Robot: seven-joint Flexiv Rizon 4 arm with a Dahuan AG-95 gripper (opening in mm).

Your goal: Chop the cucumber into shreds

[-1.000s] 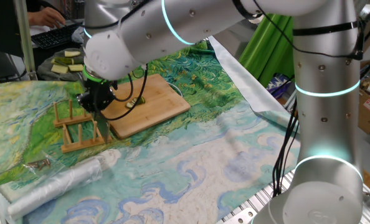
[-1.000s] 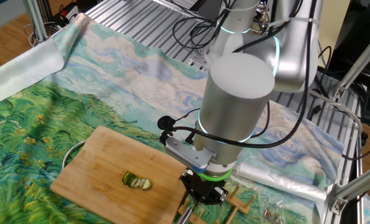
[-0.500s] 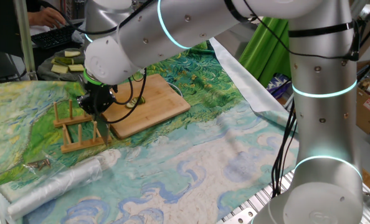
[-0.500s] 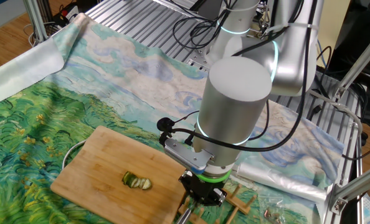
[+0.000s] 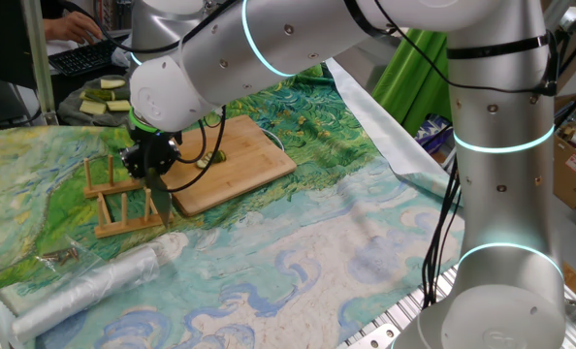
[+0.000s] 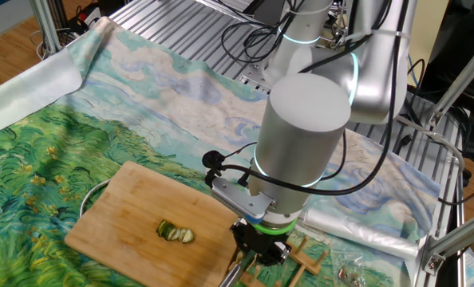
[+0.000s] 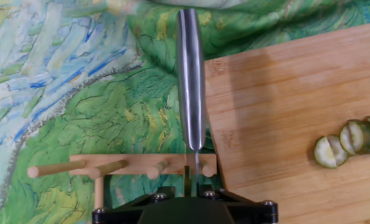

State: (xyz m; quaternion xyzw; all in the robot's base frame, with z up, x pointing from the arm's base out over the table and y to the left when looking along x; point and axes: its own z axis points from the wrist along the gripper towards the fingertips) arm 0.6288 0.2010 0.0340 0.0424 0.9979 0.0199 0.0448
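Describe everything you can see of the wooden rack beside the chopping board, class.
The wooden rack looks like pale, unfinished wood: two long rails joined by crosspieces, with upright round pegs along them. It lies flat on the painted cloth, close beside the chopping board; whether they touch is unclear. In the hand view its pegs show as short dowels, and a knife stands blade-down in it. The end effector hovers right above it.

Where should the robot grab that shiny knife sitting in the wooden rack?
Probably from straight above, at the end resting in the wooden rack. The knife stands thin edge up, so the pincer can squeeze its two flat sides there.
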